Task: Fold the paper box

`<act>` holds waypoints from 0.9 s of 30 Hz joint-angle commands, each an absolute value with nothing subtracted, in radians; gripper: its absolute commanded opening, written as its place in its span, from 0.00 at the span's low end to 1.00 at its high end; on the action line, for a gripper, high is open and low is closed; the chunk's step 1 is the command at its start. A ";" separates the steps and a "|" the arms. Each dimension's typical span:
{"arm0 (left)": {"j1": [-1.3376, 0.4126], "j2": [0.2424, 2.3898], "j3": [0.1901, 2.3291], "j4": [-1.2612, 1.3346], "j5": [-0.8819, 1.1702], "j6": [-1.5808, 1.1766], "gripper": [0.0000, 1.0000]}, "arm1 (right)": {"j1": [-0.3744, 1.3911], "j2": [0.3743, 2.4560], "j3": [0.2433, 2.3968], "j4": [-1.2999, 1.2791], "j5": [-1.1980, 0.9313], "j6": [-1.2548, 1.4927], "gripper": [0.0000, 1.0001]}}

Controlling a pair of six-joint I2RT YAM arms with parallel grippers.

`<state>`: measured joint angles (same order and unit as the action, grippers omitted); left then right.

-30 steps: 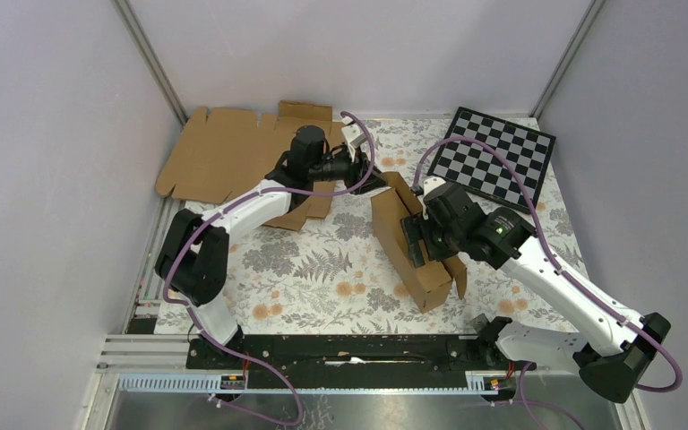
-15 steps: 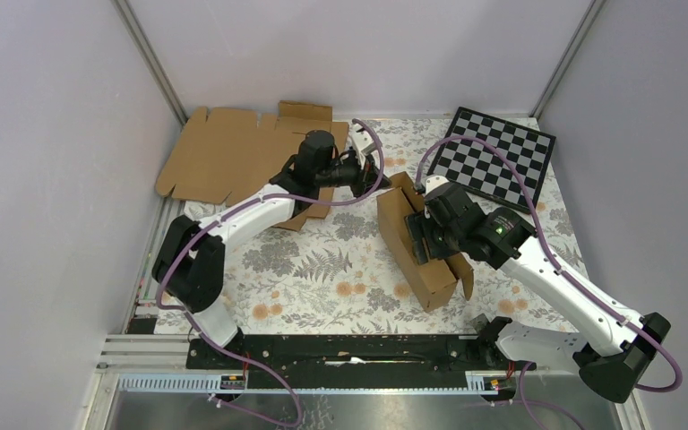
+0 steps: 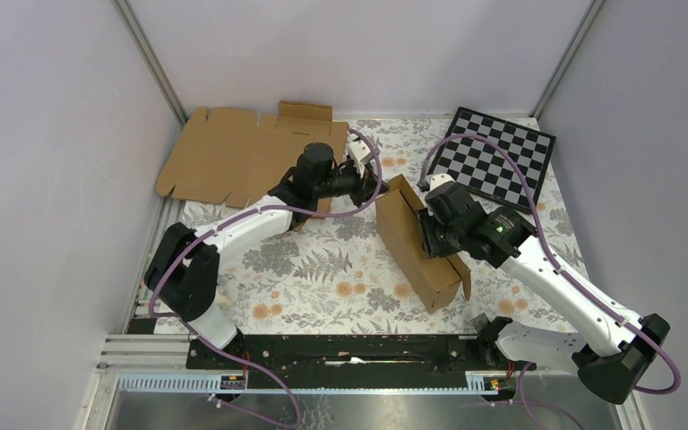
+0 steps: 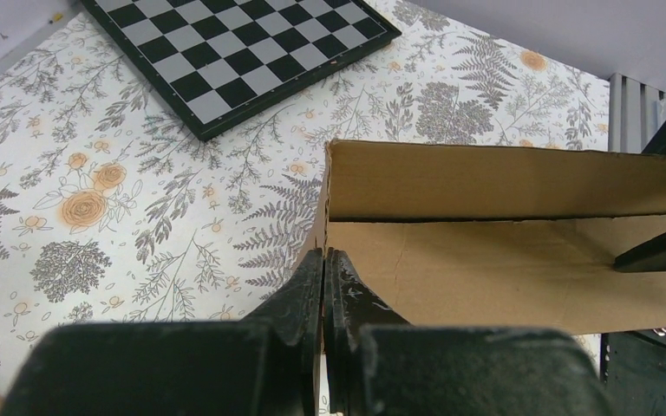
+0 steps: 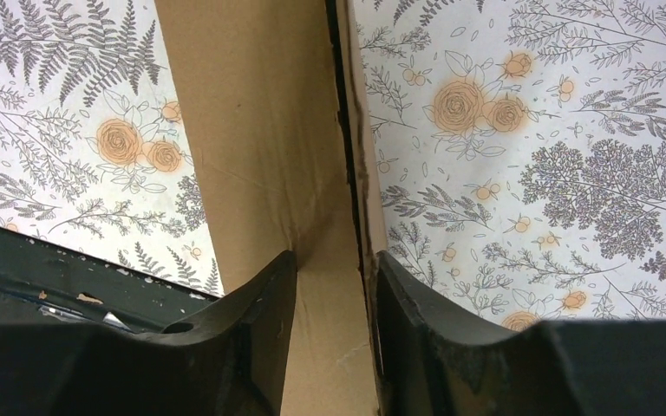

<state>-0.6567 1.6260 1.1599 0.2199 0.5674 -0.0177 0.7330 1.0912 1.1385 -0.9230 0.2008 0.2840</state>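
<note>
1. The left gripper [image 4: 323,256], jaws shut tight, pinches the thin card edge at the far corner of the box [image 3: 417,242]. The box stands half-folded on a long side at the middle of the table [image 3: 322,269], near of the checkerboard [image 3: 497,157] and right of the flat cardboard sheet [image 3: 224,157].
2. The right gripper [image 5: 334,260] sits part-way open astride the box's doubled wall, with card filling the gap between its fingers [image 5: 260,303].
3. We judge the left contact the weak point: a thin pinch on a corner could slide off, and the end of the box would spring open.
4. Too hard a squeeze on the right could crease the wall or force its two layers apart at the seam.
5. Propped on a narrow side, the box could topple leftward if either arm lets go first.
</note>
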 commanded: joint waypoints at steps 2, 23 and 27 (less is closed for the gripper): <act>-0.682 1.591 1.076 0.364 0.528 -0.089 0.00 | 0.708 1.094 1.115 -0.927 0.239 0.274 0.42; -0.704 1.595 0.954 0.389 0.402 -0.066 0.00 | 0.691 1.103 1.253 -1.061 0.152 0.285 0.80; -0.707 1.590 0.954 0.380 0.383 -0.072 0.00 | 0.691 1.104 1.314 -1.154 0.184 0.383 0.99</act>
<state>-0.6987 1.6085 0.9802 0.4660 0.4168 -0.0757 0.6937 1.1046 1.2293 -1.0397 0.1707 0.2974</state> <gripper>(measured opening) 0.011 0.958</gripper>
